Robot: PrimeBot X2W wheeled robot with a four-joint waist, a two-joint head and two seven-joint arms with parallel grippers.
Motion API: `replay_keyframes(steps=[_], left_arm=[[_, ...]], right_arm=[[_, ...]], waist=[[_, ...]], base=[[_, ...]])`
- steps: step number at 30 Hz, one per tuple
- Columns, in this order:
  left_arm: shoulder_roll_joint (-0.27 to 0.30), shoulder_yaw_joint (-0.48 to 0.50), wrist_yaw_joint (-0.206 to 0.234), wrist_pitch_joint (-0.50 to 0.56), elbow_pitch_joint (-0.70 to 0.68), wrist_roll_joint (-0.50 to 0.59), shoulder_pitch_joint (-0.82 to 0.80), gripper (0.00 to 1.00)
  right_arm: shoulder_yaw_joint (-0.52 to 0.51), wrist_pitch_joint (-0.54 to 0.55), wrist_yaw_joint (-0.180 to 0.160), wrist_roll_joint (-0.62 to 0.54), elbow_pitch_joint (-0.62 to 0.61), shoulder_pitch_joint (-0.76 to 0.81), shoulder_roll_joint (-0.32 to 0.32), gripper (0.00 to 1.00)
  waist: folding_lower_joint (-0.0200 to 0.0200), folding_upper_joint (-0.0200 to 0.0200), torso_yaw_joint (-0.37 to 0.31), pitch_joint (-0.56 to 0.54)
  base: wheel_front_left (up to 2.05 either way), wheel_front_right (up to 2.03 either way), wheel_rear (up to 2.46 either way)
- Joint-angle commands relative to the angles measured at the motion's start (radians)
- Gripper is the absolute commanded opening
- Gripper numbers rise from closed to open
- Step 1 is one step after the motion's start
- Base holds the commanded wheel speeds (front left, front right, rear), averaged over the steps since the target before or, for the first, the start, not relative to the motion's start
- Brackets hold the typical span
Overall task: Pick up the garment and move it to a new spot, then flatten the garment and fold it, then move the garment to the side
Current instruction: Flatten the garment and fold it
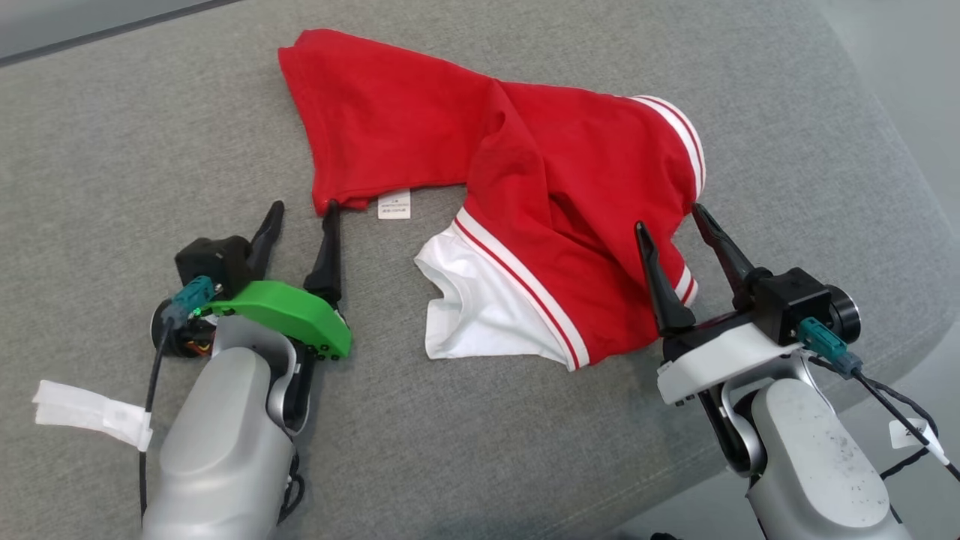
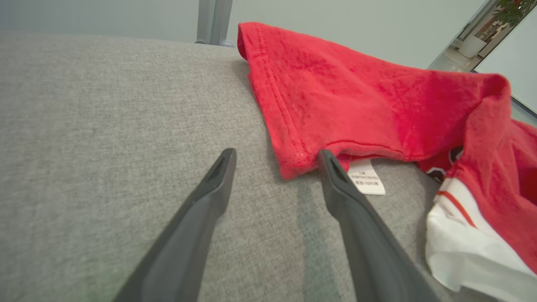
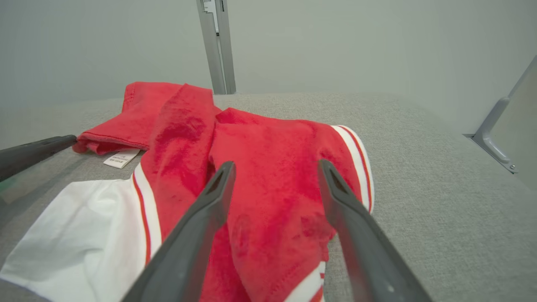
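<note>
The garment (image 1: 525, 187) is a red shirt with white sleeves and red-and-white striped trim, lying crumpled on the grey cushion (image 1: 112, 150). A white care label (image 1: 394, 203) sticks out under its near hem. My left gripper (image 1: 304, 214) stands open at the garment's lower left corner (image 2: 293, 163), one fingertip touching the hem and the other on bare cushion. My right gripper (image 1: 667, 217) is open over the garment's right side, with red cloth (image 3: 272, 197) between its fingers. Neither holds anything.
The grey upholstered cushion (image 3: 440, 176) curves down at its right edge, next to my right arm. A white tape tag (image 1: 90, 412) hangs from my left arm's cable. Behind the cushion are a pale wall and a metal post (image 3: 216, 46).
</note>
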Motion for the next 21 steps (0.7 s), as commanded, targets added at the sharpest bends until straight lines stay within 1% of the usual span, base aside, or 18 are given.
replay_keyframes(steps=[1,3,9,16,17,18,19,20,21], left_arm=[[0.004,0.012,-0.002,0.001,0.014,-0.022,-0.012,1.0],[-0.002,0.018,-0.004,0.001,0.02,-0.07,-0.005,1.0],[-0.011,-0.032,-0.005,0.004,0.017,-0.138,-0.004,1.0],[-0.004,-0.074,-0.005,0.004,0.047,-0.12,0.005,0.99],[-0.004,-0.081,-0.005,0.004,0.054,-0.111,0.003,0.54],[-0.005,-0.084,-0.005,0.004,0.057,-0.111,0.002,0.32],[-0.004,-0.084,-0.005,0.004,0.059,-0.115,0.0,0.02],[-0.003,-0.084,-0.005,0.004,0.065,-0.106,-0.002,0.0],[-0.002,-0.087,-0.005,0.004,0.068,-0.096,-0.004,0.0]], right_arm=[[-0.004,0.0,-0.001,-0.002,-0.003,0.001,0.004,1.0],[-0.006,0.0,-0.001,-0.003,-0.002,0.004,0.008,1.0],[-0.011,0.0,-0.001,-0.005,0.002,-0.005,0.013,1.0],[-0.012,0.0,-0.001,-0.013,0.01,-0.012,0.015,1.0],[-0.012,0.0,-0.001,-0.014,0.012,-0.012,0.015,1.0],[-0.011,0.0,-0.001,-0.015,0.012,-0.013,0.015,1.0],[-0.01,0.0,-0.001,-0.015,0.013,-0.015,0.014,1.0],[-0.011,0.0,-0.001,-0.015,0.014,-0.015,0.013,1.0],[-0.009,0.0,-0.001,-0.014,0.014,-0.014,0.012,1.0]], waist=[[0.0,-0.0001,-0.036,0.03],[0.0,-0.0001,-0.041,0.029],[0.0,-0.0001,-0.04,0.033],[0.0,-0.0001,-0.028,0.029],[0.0,-0.0001,-0.026,0.028],[0.0,-0.0001,-0.025,0.026],[0.0,-0.0001,-0.023,0.024],[0.0,-0.0001,-0.02,0.022],[0.0,-0.0001,-0.018,0.019]], base=[[0.0,0.0,0.0],[0.0,0.0,0.0],[0.0,0.0,0.0],[0.0,0.0,0.0],[0.0,0.0,0.0],[0.0,0.0,0.0],[0.0,0.0,0.0],[0.0,0.0,0.0],[0.0,0.0,0.0]])
